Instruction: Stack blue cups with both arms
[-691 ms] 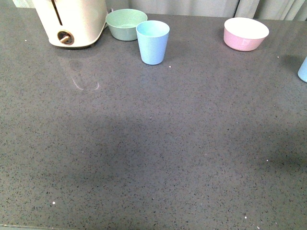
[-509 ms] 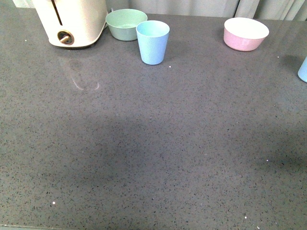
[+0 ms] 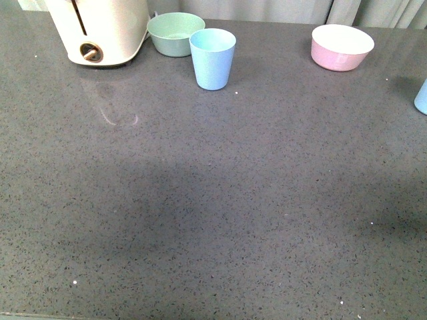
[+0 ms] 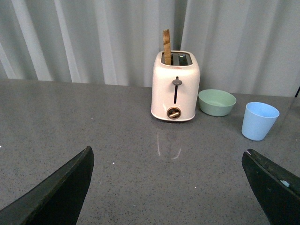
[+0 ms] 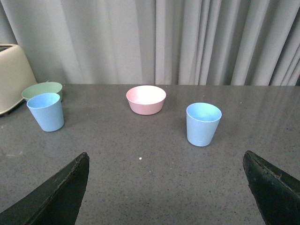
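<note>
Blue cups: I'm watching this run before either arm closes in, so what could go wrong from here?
The left blue cup stands close to the mint-green bowl; wide-open jaws could nudge the bowl during the grasp.
The right blue cup is nearly cut off at the front view's edge, so its pickup may be poorly seen there.
Both cups taper; an off-centre insert might tip one.
</note>
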`<control>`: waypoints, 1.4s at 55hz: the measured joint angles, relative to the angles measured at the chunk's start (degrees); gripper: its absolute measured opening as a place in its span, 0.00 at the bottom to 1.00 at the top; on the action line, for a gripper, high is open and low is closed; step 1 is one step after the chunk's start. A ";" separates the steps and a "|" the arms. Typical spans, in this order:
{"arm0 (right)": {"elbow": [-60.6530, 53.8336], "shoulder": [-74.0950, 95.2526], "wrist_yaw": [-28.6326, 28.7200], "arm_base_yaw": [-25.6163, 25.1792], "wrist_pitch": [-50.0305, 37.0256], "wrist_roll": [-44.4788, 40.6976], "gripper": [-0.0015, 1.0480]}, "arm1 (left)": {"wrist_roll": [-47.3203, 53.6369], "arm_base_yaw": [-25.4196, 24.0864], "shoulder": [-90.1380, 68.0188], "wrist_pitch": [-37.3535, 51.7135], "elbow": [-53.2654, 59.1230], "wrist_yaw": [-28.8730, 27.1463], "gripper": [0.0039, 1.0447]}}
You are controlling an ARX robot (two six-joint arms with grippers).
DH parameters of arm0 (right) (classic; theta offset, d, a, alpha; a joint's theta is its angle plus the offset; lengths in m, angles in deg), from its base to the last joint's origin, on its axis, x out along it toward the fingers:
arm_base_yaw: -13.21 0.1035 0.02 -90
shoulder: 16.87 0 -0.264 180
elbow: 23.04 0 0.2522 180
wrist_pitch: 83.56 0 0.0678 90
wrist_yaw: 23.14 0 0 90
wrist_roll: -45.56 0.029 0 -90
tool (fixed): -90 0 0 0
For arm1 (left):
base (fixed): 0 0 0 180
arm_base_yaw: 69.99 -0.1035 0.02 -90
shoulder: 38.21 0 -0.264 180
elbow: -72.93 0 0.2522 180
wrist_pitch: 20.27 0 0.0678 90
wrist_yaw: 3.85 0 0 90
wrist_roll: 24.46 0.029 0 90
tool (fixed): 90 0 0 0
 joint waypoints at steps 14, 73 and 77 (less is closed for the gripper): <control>0.00 0.00 0.00 0.00 0.00 -0.02 0.91 | 0.00 0.00 0.00 0.00 0.00 0.00 0.92; 0.00 0.00 0.00 0.00 0.00 -0.02 0.91 | -19.12 14.56 -99.97 -15.72 -69.85 0.70 0.92; 0.00 0.00 0.00 0.00 0.00 -0.02 0.91 | -19.47 15.80 -103.60 -17.79 -74.58 -0.42 0.92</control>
